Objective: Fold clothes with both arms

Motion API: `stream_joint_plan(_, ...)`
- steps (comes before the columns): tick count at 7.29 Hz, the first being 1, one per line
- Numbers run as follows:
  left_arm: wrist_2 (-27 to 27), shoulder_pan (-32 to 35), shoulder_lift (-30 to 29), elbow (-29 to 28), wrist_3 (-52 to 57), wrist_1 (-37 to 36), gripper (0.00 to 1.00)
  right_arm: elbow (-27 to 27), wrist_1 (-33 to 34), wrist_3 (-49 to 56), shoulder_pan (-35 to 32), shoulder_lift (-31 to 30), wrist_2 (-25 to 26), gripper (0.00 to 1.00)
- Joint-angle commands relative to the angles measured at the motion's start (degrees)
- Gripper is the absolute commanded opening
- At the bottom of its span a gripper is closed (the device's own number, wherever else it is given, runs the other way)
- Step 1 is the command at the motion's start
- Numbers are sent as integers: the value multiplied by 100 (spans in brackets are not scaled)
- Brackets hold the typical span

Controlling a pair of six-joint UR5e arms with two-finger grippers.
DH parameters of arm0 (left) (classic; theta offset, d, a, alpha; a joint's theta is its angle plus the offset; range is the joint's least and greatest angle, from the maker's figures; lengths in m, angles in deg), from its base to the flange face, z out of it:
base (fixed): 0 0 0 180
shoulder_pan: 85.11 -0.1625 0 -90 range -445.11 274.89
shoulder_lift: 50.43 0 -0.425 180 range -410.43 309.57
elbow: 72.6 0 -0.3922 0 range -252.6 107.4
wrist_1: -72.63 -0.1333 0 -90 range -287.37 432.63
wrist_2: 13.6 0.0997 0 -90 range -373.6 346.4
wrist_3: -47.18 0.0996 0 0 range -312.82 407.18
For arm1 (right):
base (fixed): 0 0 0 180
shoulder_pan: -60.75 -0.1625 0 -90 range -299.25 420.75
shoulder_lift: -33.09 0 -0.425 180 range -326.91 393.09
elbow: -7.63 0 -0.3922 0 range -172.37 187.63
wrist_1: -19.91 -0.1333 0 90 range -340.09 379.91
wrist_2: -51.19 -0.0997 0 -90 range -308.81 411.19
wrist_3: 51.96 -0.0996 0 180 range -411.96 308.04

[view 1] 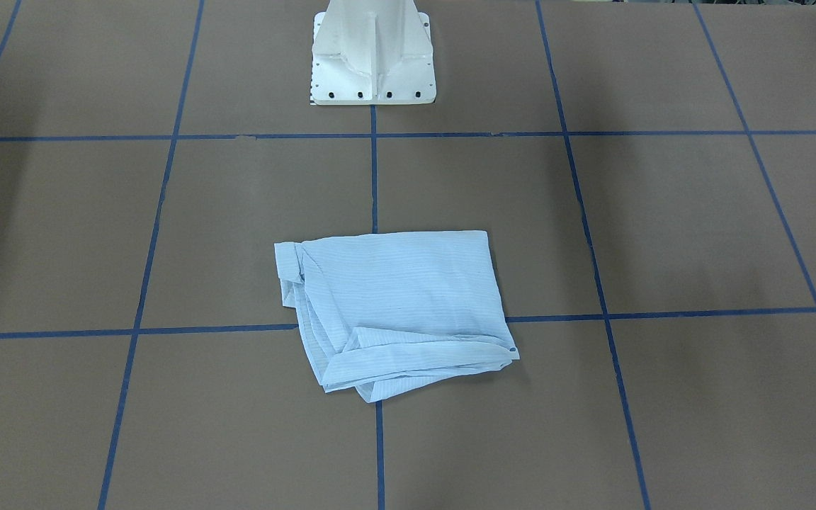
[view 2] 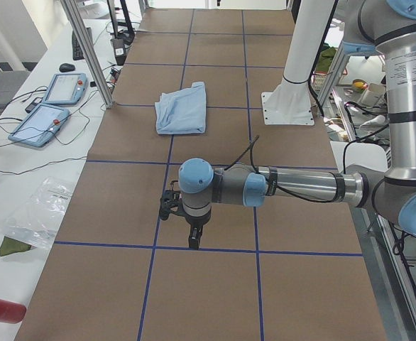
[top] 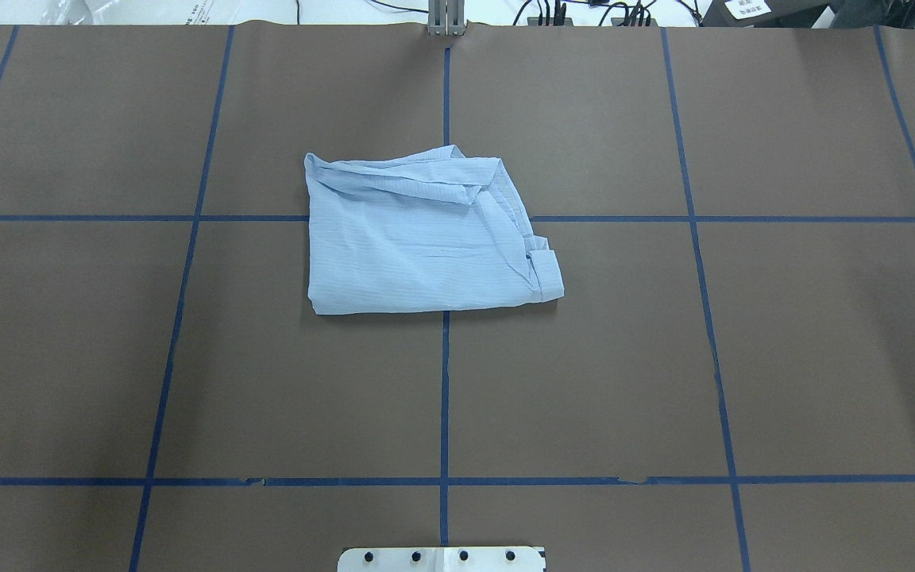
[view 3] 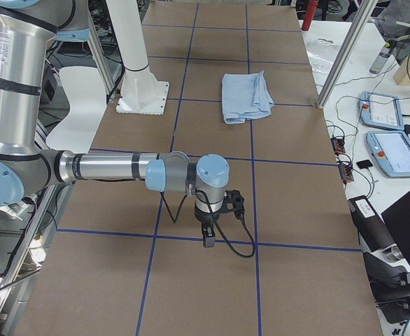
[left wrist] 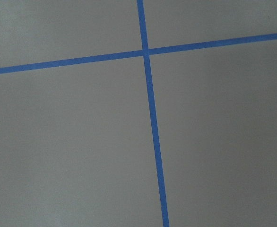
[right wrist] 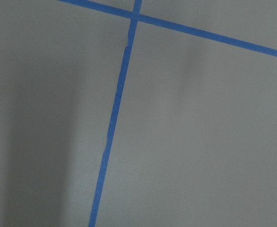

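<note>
One shirt (top: 426,238) is all there is to fold. It lies as a rough rectangle near the middle of the tabletop (top: 783,357), across the centre tape line and somewhat nearer the far edge than the pedestal (view 1: 372,57). Both arms hang out toward the table's ends, well apart from it. The left gripper (view 2: 192,238) points down over bare surface near the left end, and the right gripper (view 3: 208,236) does the same near the right end. From here I cannot tell how wide either claw stands, but neither has hold of the shirt.

The worry, to my eye, is the bundle's loose parts. A flap lies turned back along its far edge, and a cuff pokes out at the corner on the robot's right. A pinch that takes only the top layer would likely peel the thin cloth open, and a drag across the paper could skew the stack.

The surface is flat brown paper, ruled into squares by blue tape (left wrist: 150,118). Beyond the far edge is a white bench with two pendants (view 2: 41,122), cables and a clear bag (view 2: 34,213).
</note>
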Motion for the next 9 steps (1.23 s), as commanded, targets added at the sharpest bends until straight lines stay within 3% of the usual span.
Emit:
stream_joint_plan(1, -1, -7, -7, 12, 1, 10, 100, -11, 0, 0, 0, 6, -1, 100)
stream_joint_plan(9, -1, -7, -8, 47, -7, 289, 100, -2, 0, 0, 0, 6, -1, 100)
